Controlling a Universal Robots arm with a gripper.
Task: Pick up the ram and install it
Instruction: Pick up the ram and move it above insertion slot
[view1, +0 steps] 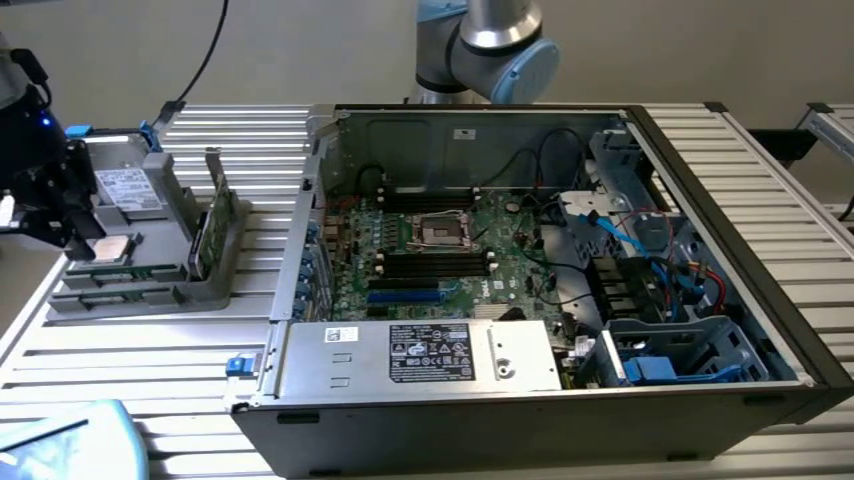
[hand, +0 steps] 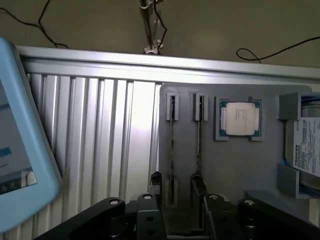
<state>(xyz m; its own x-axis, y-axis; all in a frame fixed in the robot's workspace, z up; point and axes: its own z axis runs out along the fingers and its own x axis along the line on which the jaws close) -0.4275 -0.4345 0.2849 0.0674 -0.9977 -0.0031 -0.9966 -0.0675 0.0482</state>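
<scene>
The arm (view1: 487, 45) rises at twelve o'clock in the exterior view; its claw (hand: 176, 179) hangs at nine o'clock, fingers (hand: 156, 182) spread apart.

Robotics lab: open computer case (view1: 534, 440) on slatted aluminium bench (view1: 120, 360).

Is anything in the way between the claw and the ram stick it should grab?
Nothing visible does. The open claw faces the ram, which stands on edge in its slot in the gray tray. A second stick stands close beside it.
</scene>
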